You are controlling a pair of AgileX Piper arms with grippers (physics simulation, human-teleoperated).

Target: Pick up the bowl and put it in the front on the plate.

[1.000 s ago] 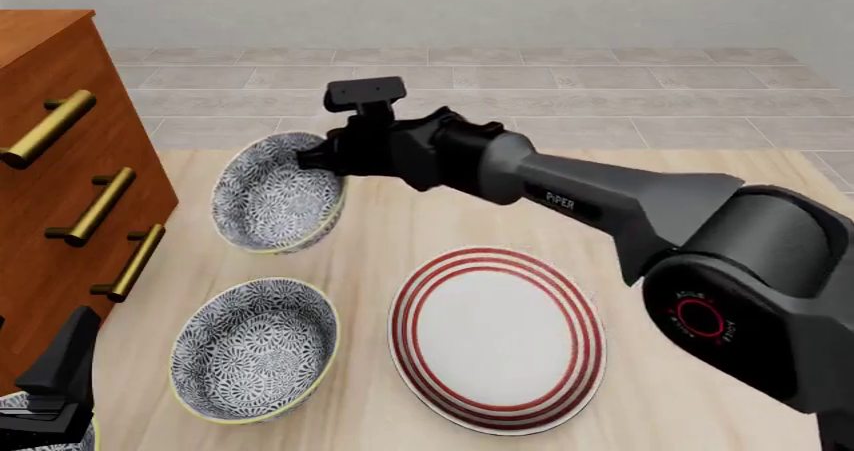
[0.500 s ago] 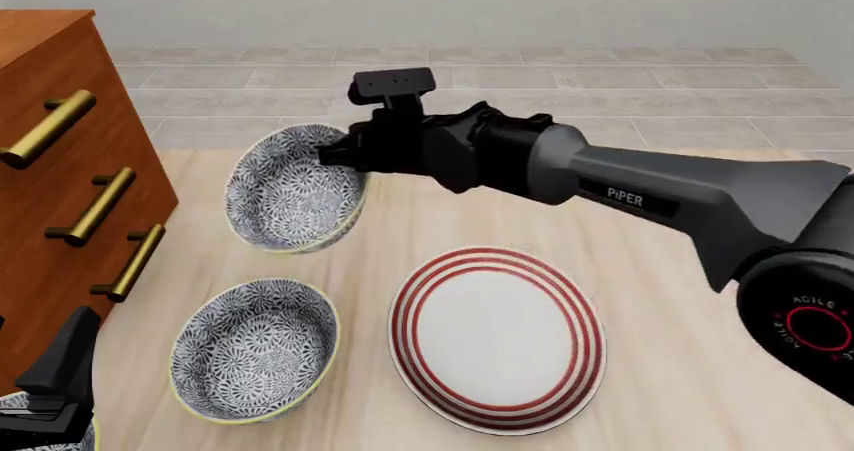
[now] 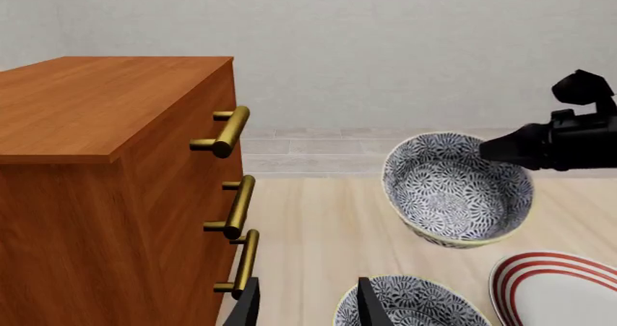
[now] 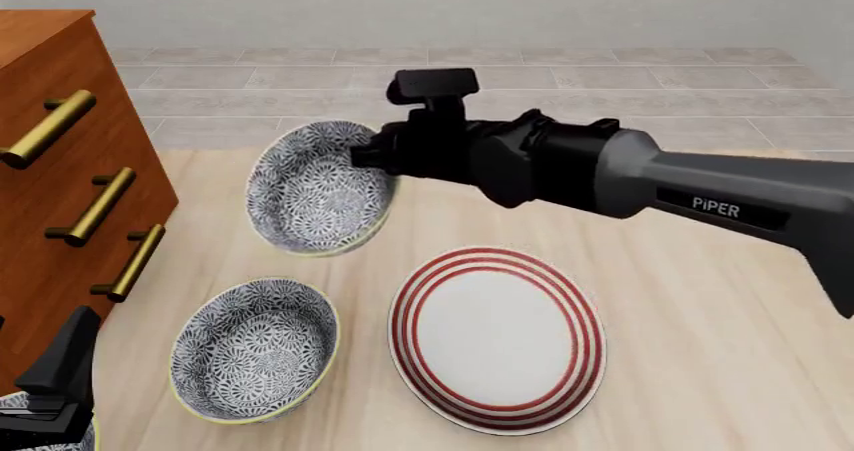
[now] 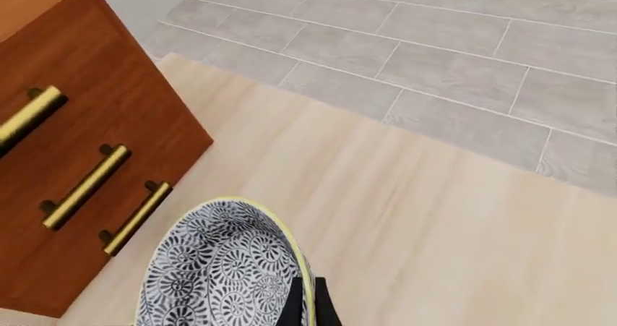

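Note:
The bowl (image 4: 318,191), blue-and-white floral with a thin yellowish rim, hangs tilted above the table behind the plate, its opening facing the camera. My right gripper (image 4: 374,157) is shut on the bowl's right rim. That grip also shows in the left wrist view, bowl (image 3: 455,193) and right gripper (image 3: 503,149), and in the right wrist view, bowl (image 5: 219,274) with right gripper (image 5: 306,306). The white plate (image 4: 497,339) with red rings lies flat at the front, plate (image 3: 561,291). My left gripper (image 3: 306,310) stands open and empty at the front left, left gripper (image 4: 56,386).
A second floral bowl (image 4: 254,351) sits on the table left of the plate, just ahead of the left gripper, second bowl (image 3: 410,306). A wooden drawer cabinet (image 4: 60,161) with brass handles lines the left side, cabinet (image 3: 106,196) and cabinet (image 5: 82,134).
My right arm has carried the held bowl to the right, nearer the space behind the plate. The left gripper, the second bowl and the plate have not moved.

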